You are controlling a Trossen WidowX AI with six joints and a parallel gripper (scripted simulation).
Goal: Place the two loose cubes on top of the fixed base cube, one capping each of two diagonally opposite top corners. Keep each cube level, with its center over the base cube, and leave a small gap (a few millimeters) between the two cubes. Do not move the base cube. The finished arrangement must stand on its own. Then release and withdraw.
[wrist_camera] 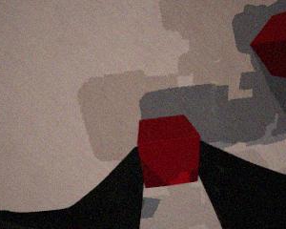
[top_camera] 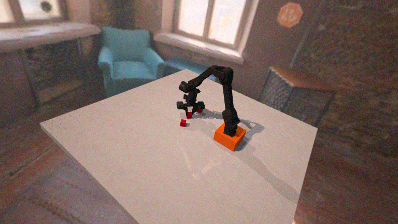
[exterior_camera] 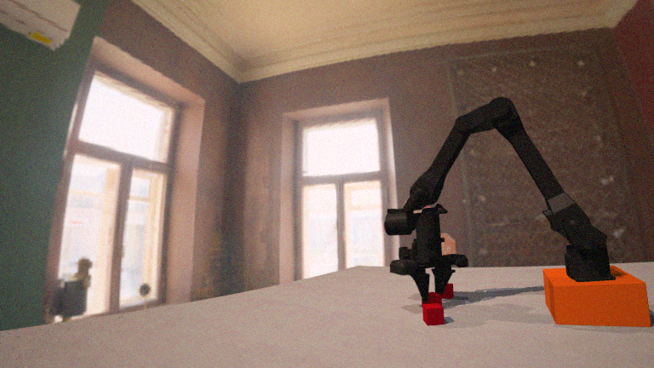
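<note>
The claw [wrist_camera: 170, 172] is down at the tabletop [top_camera: 131, 163] with its two black fingers pressed on both sides of a little red cube [wrist_camera: 169, 151]. It is closed snug on that cube, and the cube looks like it sits on the tabletop, not lifted yet.

There are two more red cubes. One sits just past the claw [top_camera: 199, 110], and the other sits alone a bit nearer the camera in the top view [top_camera: 183, 123]. I cannot tell which of the three is the fixed base cube.

The orange block [top_camera: 229, 138] only holds up the arm.

So the step now is grabbing the first loose cube. Nothing is stacked yet.

Next, the claw should lift the cube straight up, keep it flat, carry it over the base cube, and set it gently on one top corner without bumping the base
</note>
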